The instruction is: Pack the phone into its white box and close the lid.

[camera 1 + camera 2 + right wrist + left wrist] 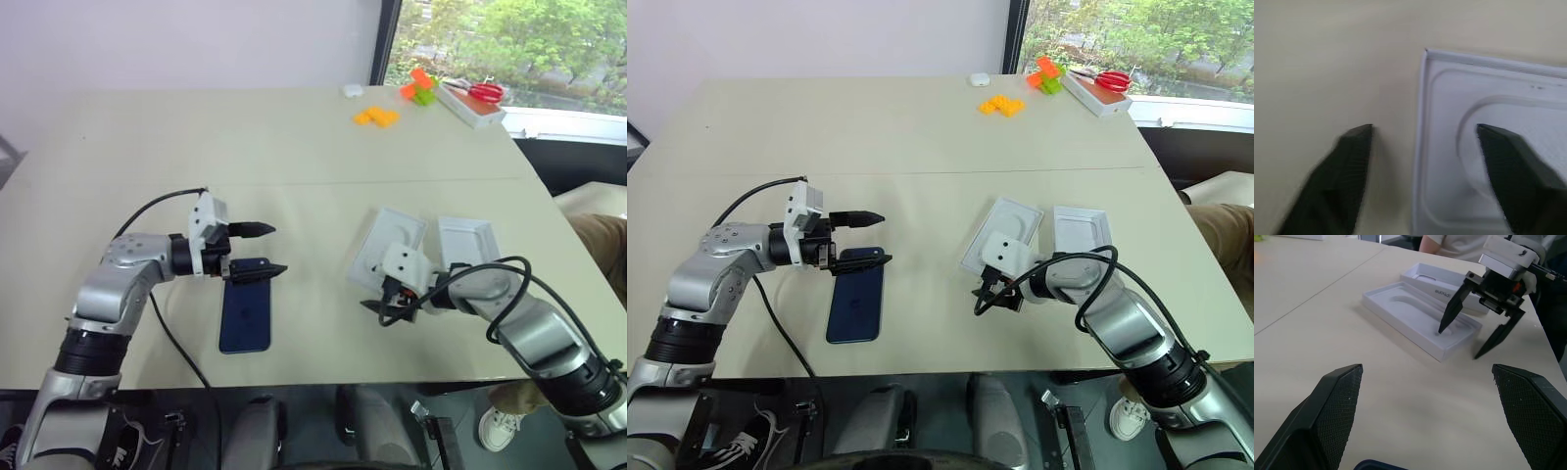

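the phone lies flat on the worktop, near the near edge on the left side. the left claw hovers just above the phone's far end, jaws spread wide and holding nothing. to the right sit two white pieces side by side: a thin tray with an oval recess and, just right of it, a deeper white shell. which of these is the white box proper i cannot settle from here; the recessed one looks like an insert.

the right claw is at the near-left corner of the recessed tray, jaws parted and straddling its edge wall, one finger over the inside, the other outside on the worktop. nothing pinched yet.

judgement: the step in hand is taking hold of this tray by its rim. to do it well:
- lower until the outer finger is just at the worktop, then close on the wall only.
- grip lightly; thin card will buckle.
- lift level so the neighbouring shell is not nudged.
- keep the left claw clear of the phone until the tray is dealt with.
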Controlling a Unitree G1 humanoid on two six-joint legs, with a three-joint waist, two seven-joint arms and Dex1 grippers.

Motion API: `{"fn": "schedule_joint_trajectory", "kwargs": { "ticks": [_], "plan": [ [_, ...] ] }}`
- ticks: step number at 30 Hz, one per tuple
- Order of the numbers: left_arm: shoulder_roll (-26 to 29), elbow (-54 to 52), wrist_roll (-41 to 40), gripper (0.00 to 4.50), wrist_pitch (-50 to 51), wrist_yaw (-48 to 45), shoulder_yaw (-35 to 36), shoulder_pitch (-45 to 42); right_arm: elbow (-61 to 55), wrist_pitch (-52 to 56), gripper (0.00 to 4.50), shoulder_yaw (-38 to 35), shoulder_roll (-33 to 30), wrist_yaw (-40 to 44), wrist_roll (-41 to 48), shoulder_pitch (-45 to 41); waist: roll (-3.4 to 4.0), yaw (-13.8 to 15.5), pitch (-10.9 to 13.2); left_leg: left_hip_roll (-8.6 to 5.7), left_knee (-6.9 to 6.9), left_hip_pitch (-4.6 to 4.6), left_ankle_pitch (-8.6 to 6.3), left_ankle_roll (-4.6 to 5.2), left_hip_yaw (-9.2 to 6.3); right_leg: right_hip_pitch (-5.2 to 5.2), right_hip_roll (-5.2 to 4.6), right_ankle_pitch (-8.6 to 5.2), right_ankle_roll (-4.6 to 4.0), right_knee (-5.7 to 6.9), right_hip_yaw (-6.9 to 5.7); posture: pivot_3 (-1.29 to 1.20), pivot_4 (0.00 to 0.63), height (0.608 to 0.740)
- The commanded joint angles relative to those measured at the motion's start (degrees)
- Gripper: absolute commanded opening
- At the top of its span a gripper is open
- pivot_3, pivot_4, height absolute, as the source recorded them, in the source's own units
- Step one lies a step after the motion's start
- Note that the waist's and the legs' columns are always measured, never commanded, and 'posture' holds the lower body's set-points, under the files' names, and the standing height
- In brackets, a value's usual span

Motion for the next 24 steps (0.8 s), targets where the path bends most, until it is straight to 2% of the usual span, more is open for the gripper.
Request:
{"fn": "schedule_joint_trajectory", "kwargs": {
  "ticks": [1,3,5,8,11,17,24],
  "plan": [
    [-0.06,-1.52,-0.53,4.50,-0.78,0.36,1.29,-0.41,-0.19,-1.30,3.11,0.47,-0.54,0.41,-1.01,0.13,0.00,0.01,0.00,0.00,0.00,0.00,0.00,0.00,0.00,0.00,0.00,0.00,0.00,0.00,0.00,0.00,0.150,0.740],
    [-0.17,-1.53,-0.38,4.50,-0.96,0.66,1.26,-0.42,0.40,-1.69,2.66,1.05,-0.63,0.21,-2.01,-0.37,0.00,0.01,0.00,0.00,0.00,0.00,0.00,0.00,0.00,0.00,0.00,0.00,0.00,0.00,0.00,0.00,0.150,0.740],
    [-0.23,-1.56,-0.42,4.50,-0.97,0.82,1.25,-0.41,0.95,-2.57,1.90,1.59,-0.80,0.42,-2.82,-0.82,0.00,0.00,0.00,0.00,0.00,0.02,0.00,0.00,0.00,0.02,0.00,-0.01,0.01,0.00,0.00,0.00,0.150,0.740],
    [-0.34,-1.54,-0.27,4.50,-1.17,1.15,1.30,-0.46,2.19,-2.82,1.90,1.02,-0.13,-0.30,-3.19,-1.32,-0.01,0.00,0.00,0.00,0.01,0.03,0.00,0.00,0.01,0.03,0.00,-0.03,0.00,0.00,0.00,0.00,0.150,0.740],
    [-0.35,-1.56,-0.29,4.50,-1.00,1.33,1.33,-0.53,2.83,-3.88,1.21,1.39,-0.81,0.44,-3.74,-1.46,-0.01,0.00,-0.01,0.00,0.01,0.06,0.00,0.00,0.01,0.05,0.00,-0.06,0.01,0.00,0.00,0.00,0.150,0.740],
    [-0.48,-1.41,-0.34,4.50,-0.87,1.51,1.31,-0.73,5.25,-11.43,1.21,-0.08,-2.82,4.07,-4.02,-1.81,-0.03,0.00,-0.02,0.00,0.01,0.06,0.00,0.00,0.02,0.06,0.00,-0.04,0.01,0.00,0.00,0.00,0.150,0.740],
    [-0.99,-1.50,-0.38,4.50,-1.01,1.77,1.14,-0.83,14.85,-32.45,1.21,-2.39,-6.75,11.01,-4.73,-2.56,-0.03,0.03,-0.01,-0.01,0.01,0.03,0.00,0.01,0.06,0.07,-0.01,-0.03,0.01,-0.08,0.01,0.00,0.150,0.740]
  ]
}}
